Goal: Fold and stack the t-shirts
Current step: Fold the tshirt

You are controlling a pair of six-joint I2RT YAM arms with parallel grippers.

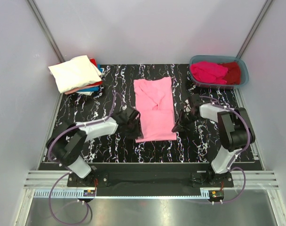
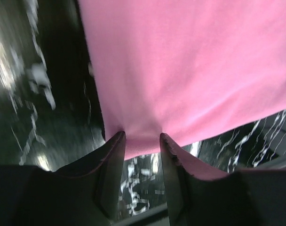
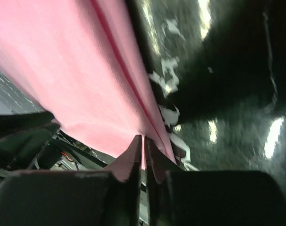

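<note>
Table (image 1: 105,89) black marbled | walls (image 1: 147,28) grey | left claw (image 2: 140,136), right claw (image 3: 143,139) at pink t-shirt (image 1: 154,108)

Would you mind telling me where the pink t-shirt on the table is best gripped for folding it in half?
Take the pink t-shirt at its two near corners, one gripper coming in from each long side. It lies flat as a narrow strip running away from the arms, so its long edges are free. The left gripper and right gripper are at those edges near that end.
</note>
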